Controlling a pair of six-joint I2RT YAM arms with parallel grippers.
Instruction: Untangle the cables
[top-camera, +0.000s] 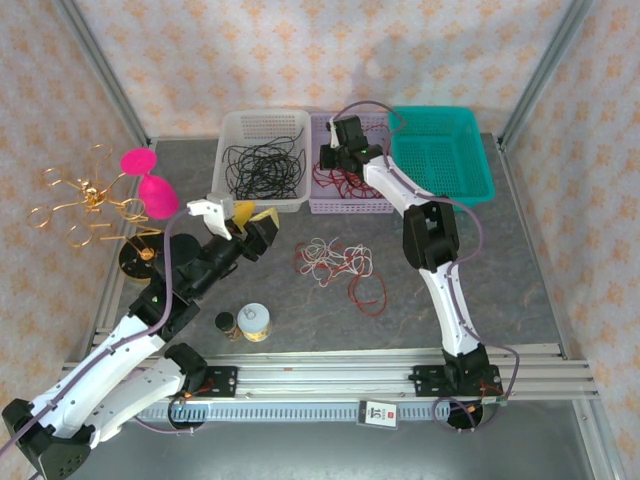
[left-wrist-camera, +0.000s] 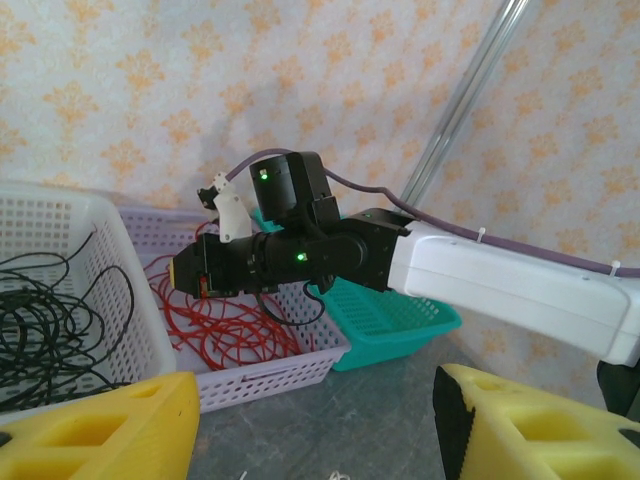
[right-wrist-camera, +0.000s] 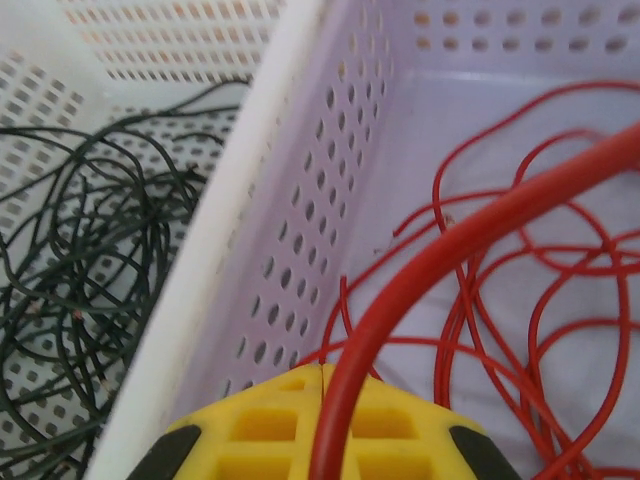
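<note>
The red cable (right-wrist-camera: 500, 212), pinched in the closed right gripper (right-wrist-camera: 322, 425), was best released low inside the basket (right-wrist-camera: 300, 230) below.

The table (top-camera: 500, 280) is seen from above and behind the arm bases, from afar, so both arms and all the baskets are taken in. From the left gripper (left-wrist-camera: 315, 405), the scene is viewed low and forward, past its parted yellow fingers (left-wrist-camera: 100, 430), toward the right gripper (left-wrist-camera: 185, 272) ahead. From the right gripper, the lilac basket (right-wrist-camera: 330, 220) is viewed steeply downward at very close range, with a red cable (right-wrist-camera: 480, 230) clamped at its fingers (right-wrist-camera: 260, 430). The white basket (right-wrist-camera: 215, 230) lies to its left. Both baskets are shared by all three views.
</note>
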